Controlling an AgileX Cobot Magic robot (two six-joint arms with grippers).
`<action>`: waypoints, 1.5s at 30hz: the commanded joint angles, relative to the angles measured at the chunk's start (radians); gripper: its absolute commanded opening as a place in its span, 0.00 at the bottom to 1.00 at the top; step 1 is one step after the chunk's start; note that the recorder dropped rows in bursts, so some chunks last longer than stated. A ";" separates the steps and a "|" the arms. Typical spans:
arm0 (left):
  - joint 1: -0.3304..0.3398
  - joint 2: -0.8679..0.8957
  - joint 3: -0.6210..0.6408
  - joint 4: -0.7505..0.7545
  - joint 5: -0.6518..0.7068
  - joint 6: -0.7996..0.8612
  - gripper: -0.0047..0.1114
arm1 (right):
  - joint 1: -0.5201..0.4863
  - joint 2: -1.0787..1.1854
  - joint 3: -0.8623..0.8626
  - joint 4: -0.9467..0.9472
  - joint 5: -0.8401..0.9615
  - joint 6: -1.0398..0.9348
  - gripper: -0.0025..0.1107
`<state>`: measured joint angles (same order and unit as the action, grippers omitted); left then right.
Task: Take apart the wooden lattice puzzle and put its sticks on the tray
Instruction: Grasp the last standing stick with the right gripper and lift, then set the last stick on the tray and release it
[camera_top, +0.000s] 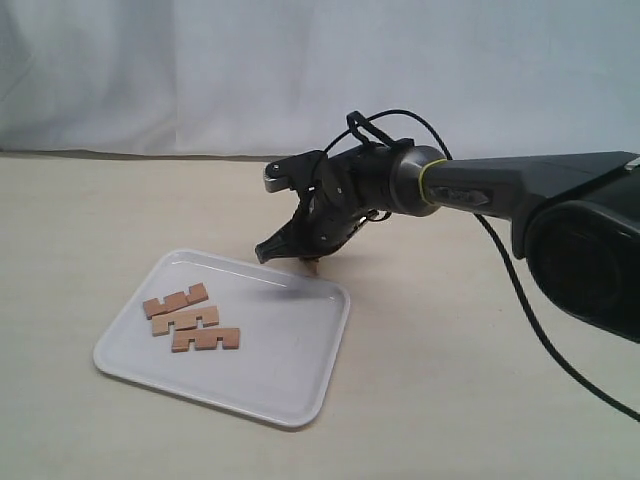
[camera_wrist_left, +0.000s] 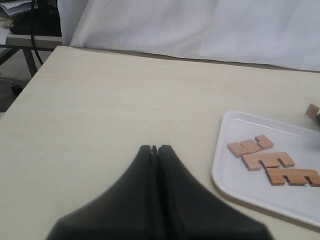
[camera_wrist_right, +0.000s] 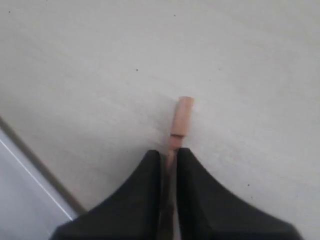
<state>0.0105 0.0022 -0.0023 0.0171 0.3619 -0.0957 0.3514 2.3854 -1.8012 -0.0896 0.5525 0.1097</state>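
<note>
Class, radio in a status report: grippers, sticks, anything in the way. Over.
Left gripper shut, empty. Right gripper shut on a stick, over the table beside the tray. Three sticks on tray. Nothing seen in the way.

1. The right gripper (camera_wrist_right: 170, 154), with two black tapered fingers (camera_wrist_right: 142, 195), has its jaws pressed together on a thin reddish-brown wooden stick (camera_wrist_right: 181, 117).
2. The stick is seen edge-on; it runs between the fingertips and juts out well past them, with a small step across it partway along.
3. Its free end is rounded and lies over a pale beige table (camera_wrist_right: 100, 75), casting a faint shadow just beside it.
4. A corner of a white plastic tray (camera_wrist_right: 20, 200) with a low raised rim shows to one side of the fingers, apart from the stick.
</note>
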 joint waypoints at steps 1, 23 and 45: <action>-0.006 -0.002 0.002 0.001 -0.006 -0.003 0.04 | -0.005 -0.026 -0.001 -0.035 -0.024 0.008 0.06; -0.006 -0.002 0.002 0.001 -0.009 -0.003 0.04 | 0.062 -0.198 0.162 0.609 0.127 -0.678 0.06; -0.006 -0.002 0.002 0.001 -0.009 -0.003 0.04 | 0.090 -0.114 0.161 0.602 0.020 -0.595 0.44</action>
<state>0.0105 0.0022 -0.0023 0.0171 0.3619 -0.0957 0.4445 2.2881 -1.6322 0.5317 0.5971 -0.4866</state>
